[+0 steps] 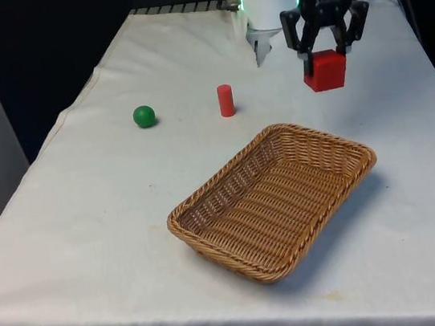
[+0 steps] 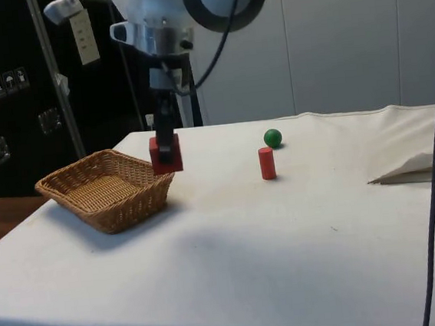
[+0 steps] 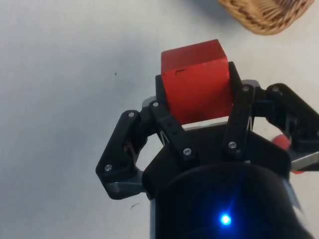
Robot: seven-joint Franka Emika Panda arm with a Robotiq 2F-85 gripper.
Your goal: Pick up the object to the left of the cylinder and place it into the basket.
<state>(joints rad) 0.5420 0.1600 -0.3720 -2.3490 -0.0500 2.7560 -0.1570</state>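
The work surface is a table under a white cloth (image 1: 89, 230), with some folds in the cloth visible at the far edge in the side view.

Container: a rectangular woven wicker basket (image 1: 207, 205) stands on the cloth, set at an angle. Nothing lies inside it; its woven floor is bare in both the front and side views.

Claw: the black two-finger gripper (image 1: 329, 48) is clenched on a red wooden cube (image 1: 325, 70). The wrist view confirms the hold, with the cube (image 3: 197, 79) seated between the two fingers (image 3: 169, 127) and projecting beyond them. In the side view the gripper (image 2: 166, 141) holds the cube (image 2: 165, 154) clear of the cloth, appearing at the right end of the basket (image 2: 104, 191). In the front view the cube sits at about 1 o'clock from the basket, not over its opening.

Other items on the cloth, front view: a small red upright cylinder (image 1: 226, 101) stands at about 11 o'clock from the basket, well apart from it. A small green ball (image 1: 144, 116) rests at 9 o'clock from the cylinder, near it but not touching. The held cube is at 3 o'clock from the cylinder. In the side view the ball (image 2: 273, 137) lies just beyond the cylinder (image 2: 267, 163).
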